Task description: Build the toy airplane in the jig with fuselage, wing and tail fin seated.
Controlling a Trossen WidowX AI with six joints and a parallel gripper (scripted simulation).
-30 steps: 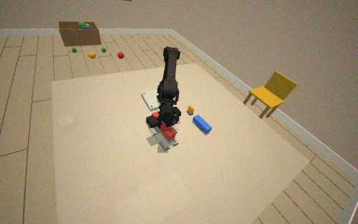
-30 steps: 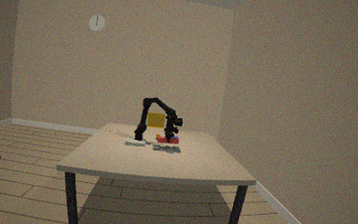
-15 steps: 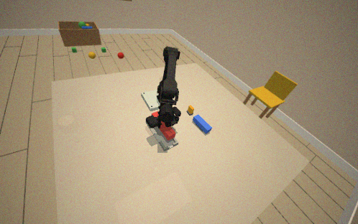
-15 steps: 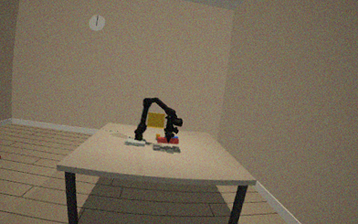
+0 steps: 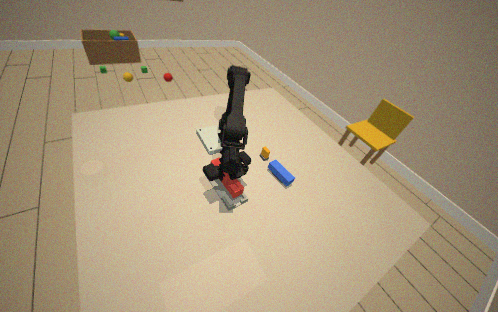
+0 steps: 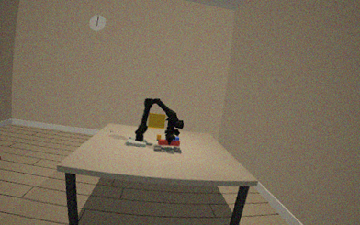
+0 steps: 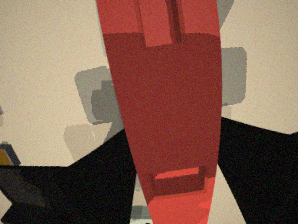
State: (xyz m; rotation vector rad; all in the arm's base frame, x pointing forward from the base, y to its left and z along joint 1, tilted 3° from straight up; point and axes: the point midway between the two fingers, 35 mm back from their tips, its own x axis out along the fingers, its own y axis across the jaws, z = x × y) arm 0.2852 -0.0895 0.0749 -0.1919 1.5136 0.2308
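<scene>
My gripper [image 5: 224,171] [image 6: 169,141] [image 7: 169,123] is shut on the red fuselage [image 5: 233,186] [image 6: 173,143] [image 7: 172,90], gripping it across its sides. In the exterior view the fuselage is level and a little above the grey jig [image 5: 231,205] [image 6: 168,150]. In the top view it lies roughly along the jig, and the arm hides part of both. A socket shows in its top near the narrow end in the wrist view. The blue wing [image 5: 281,173] [image 6: 176,138] lies on the table, apart from the jig. The small orange tail fin [image 5: 265,153] [image 6: 159,137] [image 7: 4,156] stands near the wing.
A pale plate [image 5: 206,138] [image 6: 135,144] lies on the table by the arm's base, behind the jig. The tabletop [image 5: 125,240] [image 6: 125,163] carries all these parts. A yellow chair [image 5: 372,134] and a brown box [image 5: 112,50] stand off the table.
</scene>
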